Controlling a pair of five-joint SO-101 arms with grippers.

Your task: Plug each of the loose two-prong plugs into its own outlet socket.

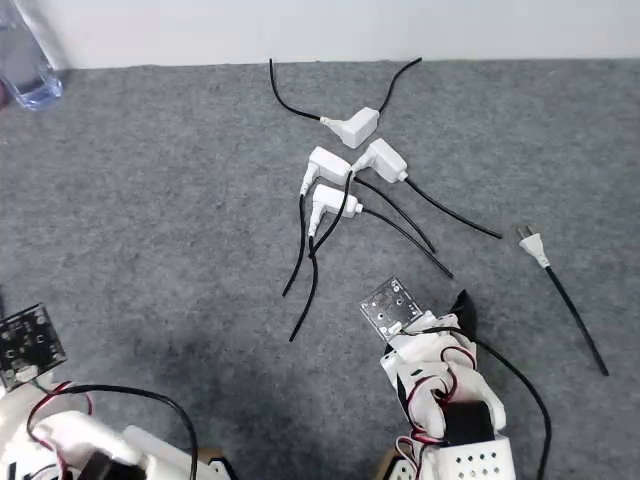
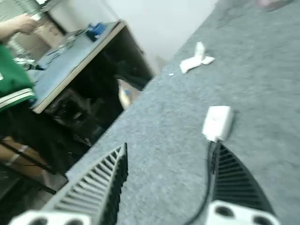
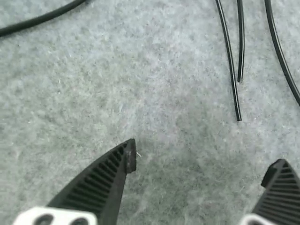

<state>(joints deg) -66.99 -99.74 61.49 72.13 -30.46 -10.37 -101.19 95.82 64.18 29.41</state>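
Note:
Several white outlet sockets (image 1: 335, 165) with black cords lie clustered at the middle of the grey carpet. One loose two-prong plug (image 1: 530, 243) lies apart at the right, its black cord trailing toward the front edge. My right gripper (image 3: 201, 164) is open over bare carpet, with loose cord ends (image 3: 239, 117) just ahead of it. In the high view that right gripper (image 1: 445, 318) sits in front of the cluster and left of the plug. My left gripper (image 2: 169, 149) is open and holds nothing; a white block (image 2: 218, 123) with a black cord lies beyond its fingertips.
The left arm's wrist board (image 1: 30, 345) is at the front left corner. A clear bottle (image 1: 25, 60) stands at the back left. Small white pieces (image 2: 197, 58) lie near the carpet's edge. Beyond that edge is a workbench (image 2: 70, 70).

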